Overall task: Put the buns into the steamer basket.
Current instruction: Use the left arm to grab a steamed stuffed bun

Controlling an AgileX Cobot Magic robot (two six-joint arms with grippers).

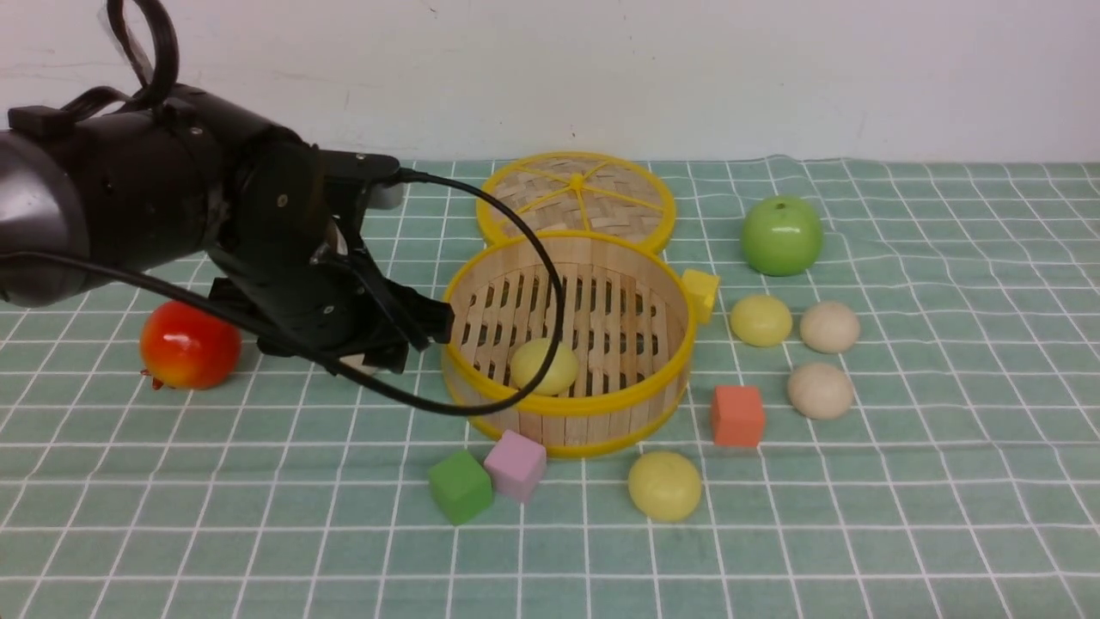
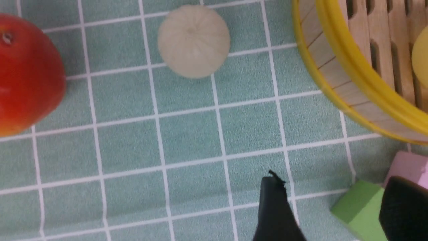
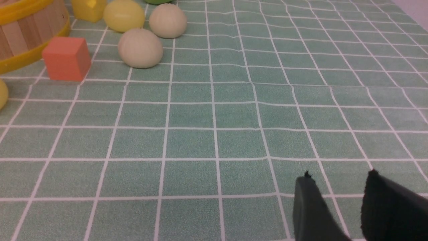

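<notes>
- Buns check: one pale yellow dome-shaped bun [image 1: 543,367] sits inside the round wooden-slat steamer basket with yellow rims [image 1: 601,406].
- Another pale yellow bun [image 1: 664,486] lies just in front of the basket. A third yellow bun [image 1: 760,320], a far beige-white bun [image 1: 829,327] and a near beige-white bun [image 1: 821,390] sit to its right.
- Number six, a faintly pleated beige-white bun [image 2: 194,41], lies left of the basket, between it and a glossy red fruit [image 2: 26,70], touching neither.
- left gripper [image 2: 337,177] hangs over that side, jaws spread wide, empty. right gripper [image 3: 339,179] sits well right of the basket, jaws partly apart, nothing in them.
- What I'd worry about: that pleated bun looks smooth and round, so an off-centre pinch could squirt it into the fruit or the basket wall. The left fingers are also near a green cube [image 2: 357,204] and a pink cube [image 2: 408,162] at the basket's front-left, which would be easy to shove.
</notes>
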